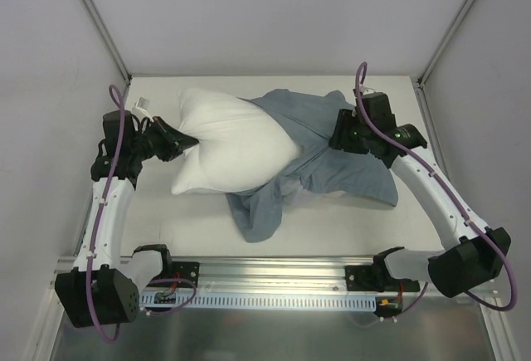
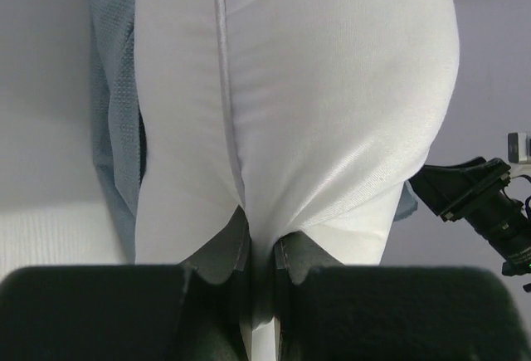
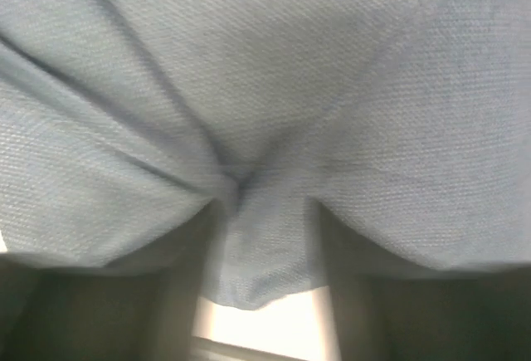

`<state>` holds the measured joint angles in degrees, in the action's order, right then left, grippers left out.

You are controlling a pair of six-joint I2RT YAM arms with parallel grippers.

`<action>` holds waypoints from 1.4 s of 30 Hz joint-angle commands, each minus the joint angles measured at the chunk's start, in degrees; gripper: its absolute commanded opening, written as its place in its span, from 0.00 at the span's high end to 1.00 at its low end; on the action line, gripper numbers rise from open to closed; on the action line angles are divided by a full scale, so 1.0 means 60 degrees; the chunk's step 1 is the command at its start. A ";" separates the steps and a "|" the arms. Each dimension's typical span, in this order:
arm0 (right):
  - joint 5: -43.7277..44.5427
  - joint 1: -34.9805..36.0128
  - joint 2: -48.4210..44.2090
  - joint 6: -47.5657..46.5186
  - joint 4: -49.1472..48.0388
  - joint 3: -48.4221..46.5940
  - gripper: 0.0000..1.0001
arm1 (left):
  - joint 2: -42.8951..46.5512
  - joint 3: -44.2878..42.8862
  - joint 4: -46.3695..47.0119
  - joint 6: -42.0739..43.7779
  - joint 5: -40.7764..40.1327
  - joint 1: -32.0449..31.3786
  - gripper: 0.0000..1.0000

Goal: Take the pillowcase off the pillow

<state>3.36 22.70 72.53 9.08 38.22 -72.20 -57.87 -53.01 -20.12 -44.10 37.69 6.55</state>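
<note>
Left claw (image 1: 182, 141) clenched on pillow (image 1: 232, 145); right claw (image 1: 338, 139) open at pillowcase (image 1: 353, 177) — close it, then pull steadily apart, low over surface (image 1: 332, 220), both grips firm.

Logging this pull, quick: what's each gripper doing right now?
Left gripper: shut on the pillow.
Right gripper: open at the pillowcase.
</note>
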 commanded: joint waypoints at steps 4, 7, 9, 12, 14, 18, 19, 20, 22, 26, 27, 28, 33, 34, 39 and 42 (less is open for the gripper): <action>0.0015 -0.1567 -0.0192 -0.0621 0.0486 0.0416 0.08 | 0.0050 -0.0699 0.0147 0.0200 -0.0495 0.0461 1.00; -0.0953 -0.3062 -0.0428 -0.0357 0.0471 0.1236 0.03 | -0.0009 -0.0817 -0.0161 0.0391 -0.0700 0.0506 1.00; -0.1407 -0.3677 -0.0633 -0.0269 0.0457 0.1895 0.02 | -0.0126 -0.0847 -0.0264 0.0435 -0.0818 0.0520 1.00; -0.2037 -0.4395 -0.0867 -0.0064 0.0369 0.2961 0.01 | -0.0199 -0.0920 -0.0396 0.0508 -0.1052 0.0535 1.00; -0.2868 -0.4806 -0.0999 0.0156 -0.0200 0.3652 0.00 | -0.0287 -0.0935 -0.0426 0.0552 -0.1125 0.0535 1.00; -0.3547 -0.5321 -0.0985 0.0230 -0.0656 0.4446 0.08 | -0.0375 -0.1037 -0.0485 0.0596 -0.1170 0.0564 1.00; -0.3576 -0.5321 -0.1000 0.0230 -0.0802 0.4461 0.14 | -0.0404 -0.1066 -0.0499 0.0611 -0.1170 0.0550 1.00; -0.3664 -0.5321 -0.1029 0.0288 -0.0876 0.4446 0.31 | -0.0419 -0.1081 -0.0499 0.0611 -0.1155 0.0550 1.00; -0.3854 -0.5321 -0.1058 0.0434 -0.1125 0.4374 0.55 | -0.0434 -0.1096 -0.0499 0.0611 -0.1170 0.0564 1.00; -0.3257 -0.5336 -0.1116 0.0683 -0.1024 0.4022 0.99 | -0.0419 -0.1067 -0.0514 0.0611 -0.1199 0.0564 1.00; -0.2950 -0.5336 -0.1204 0.0713 -0.0834 0.3934 0.99 | -0.0419 -0.1081 -0.0528 0.0655 -0.1228 0.0579 1.00; -0.2367 -0.5365 -0.1393 0.0742 -0.0731 0.3730 0.99 | -0.0419 -0.1110 -0.0543 0.0670 -0.1257 0.0622 1.00; -0.0066 -0.5716 -0.1951 0.0786 -0.0027 0.3070 0.99 | -0.0813 -0.1651 -0.0587 0.0334 -0.0528 0.1412 1.00; 0.0316 -0.5978 -0.2039 0.0786 0.0017 0.3011 0.99 | -0.0873 -0.1783 -0.0587 0.0246 -0.0409 0.1791 1.00; 0.0349 -0.6931 -0.2055 0.0991 0.0017 0.2996 0.99 | -0.1239 -0.2516 -0.0587 -0.0091 -0.0131 0.2775 1.00; 0.0494 -0.7356 -0.2200 0.1166 0.0032 0.3113 0.99 | -0.1196 -0.2663 -0.0587 -0.0267 0.0134 0.3390 1.00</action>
<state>-6.26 -16.80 60.58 15.68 38.48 -52.71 -66.22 -63.81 -30.76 -42.41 41.32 20.73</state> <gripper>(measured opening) 0.012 0.057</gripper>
